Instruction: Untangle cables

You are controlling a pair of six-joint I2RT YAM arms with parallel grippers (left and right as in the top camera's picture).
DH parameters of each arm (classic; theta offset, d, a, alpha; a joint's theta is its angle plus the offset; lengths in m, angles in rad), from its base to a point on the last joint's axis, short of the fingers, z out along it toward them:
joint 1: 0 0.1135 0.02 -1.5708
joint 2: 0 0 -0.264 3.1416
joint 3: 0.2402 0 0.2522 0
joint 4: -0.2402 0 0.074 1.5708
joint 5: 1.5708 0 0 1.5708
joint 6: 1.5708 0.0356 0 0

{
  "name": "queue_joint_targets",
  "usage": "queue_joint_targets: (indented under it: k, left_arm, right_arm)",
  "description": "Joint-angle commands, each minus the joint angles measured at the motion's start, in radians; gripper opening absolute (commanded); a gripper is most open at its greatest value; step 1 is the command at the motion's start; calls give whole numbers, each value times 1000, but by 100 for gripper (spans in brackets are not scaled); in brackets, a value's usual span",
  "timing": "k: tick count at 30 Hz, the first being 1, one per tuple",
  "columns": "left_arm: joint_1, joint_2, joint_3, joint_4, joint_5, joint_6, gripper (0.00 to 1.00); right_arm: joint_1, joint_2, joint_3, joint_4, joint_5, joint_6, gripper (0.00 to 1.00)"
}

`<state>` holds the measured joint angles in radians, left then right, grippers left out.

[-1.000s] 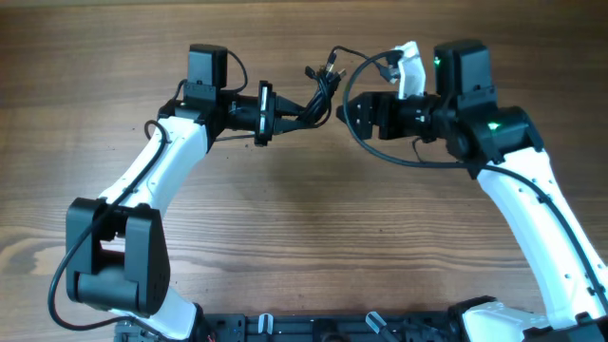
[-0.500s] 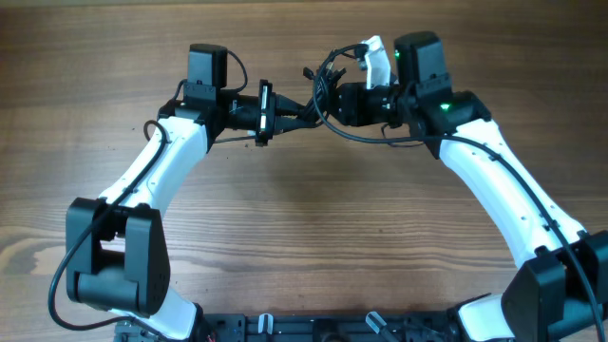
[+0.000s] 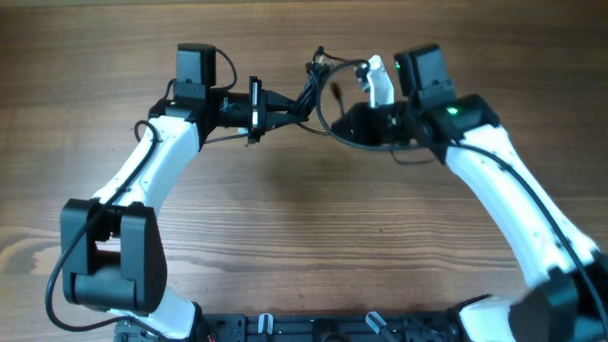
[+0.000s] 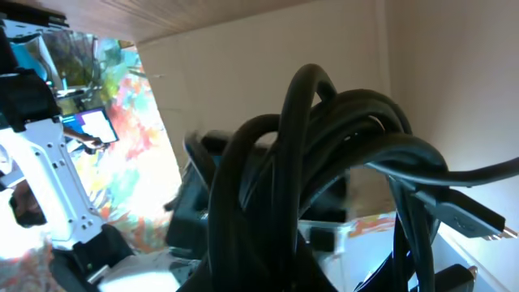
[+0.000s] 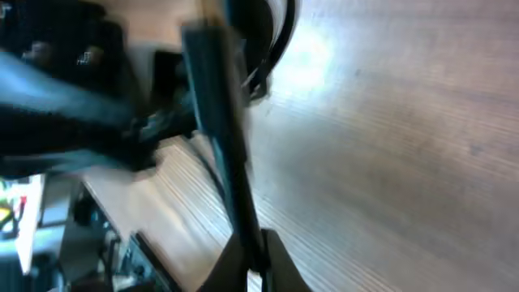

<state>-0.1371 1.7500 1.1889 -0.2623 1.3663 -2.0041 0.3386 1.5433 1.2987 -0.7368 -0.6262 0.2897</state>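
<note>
Overhead, we see the cables (image 3: 310, 89) as a knotted black bundle held over the wooden table (image 3: 304, 237), toward its far side, between the two arms. The left gripper (image 3: 287, 100) is clamped on the bundle's left side, and the right gripper (image 3: 344, 118) sits just to the bundle's right. In the left wrist view the tangled cords fill the frame, with plug ends (image 4: 474, 229) at the lower right. The right wrist view is blurred, but we make out the fingertips (image 5: 231, 266) pressed together on one black strand (image 5: 220, 138) that runs up from them.
</note>
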Motion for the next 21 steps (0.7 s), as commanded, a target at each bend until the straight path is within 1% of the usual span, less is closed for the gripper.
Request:
queue_joint_targets:
  k: [1,3,4,5,6,7,8,9,10,11,12,13,14,16,19,20,21]
  left_arm:
    - [70,-15,16,12,-48,7,4]
    - [70,-15,16,13,-47,27,4]
    - [69,-15,16,31,-27,82,4]
    - [69,-15,16,73,-3,89,4]
    - [69,-15,16,145,24,89,4]
    - [69,-15,16,303,55,85,4]
    - [69,-15,16,385,61,85,4]
    - [69,-15,16,473,73,85,4]
    - [69,-15,16,503,77,85,4]
    - [69,-15,16,510,77,86,4]
    - [69,-15,16,510,76,86,4]
    - [69,-15,16,510,73,86,4]
    - [67,-15,16,510,53,100,4]
    - [54,-14,16,480,-14,191,4]
    - [23,-14,16,374,-98,354,4]
    - [10,-14,16,317,-142,462,4]
    - [-12,-14,16,202,-210,579,4]
  right_arm:
    - [-30,-130,2,-132,106,-47,4]
    - [-30,-122,-6,-180,214,18,4]
    - [-30,-92,-51,-124,246,66,4]
    - [-30,-67,-80,-74,245,90,4]
    - [-30,-27,-111,-12,244,121,4]
    - [-30,39,-131,66,214,132,4]
    - [-30,68,-131,98,185,127,8]
    - [-35,95,-131,147,124,123,14]
    - [-45,96,-130,179,87,119,26]
    - [-66,87,-114,192,66,118,48]
    - [-91,74,-99,189,53,118,59]
    - [-120,55,-93,189,34,119,66]
    - [-187,16,-92,189,-1,121,73]
    - [-273,-24,-92,167,-20,109,76]
    - [-373,-51,-92,122,-27,52,76]
    - [-389,-51,-93,121,-27,51,76]
    - [-388,-51,-93,126,-26,51,76]
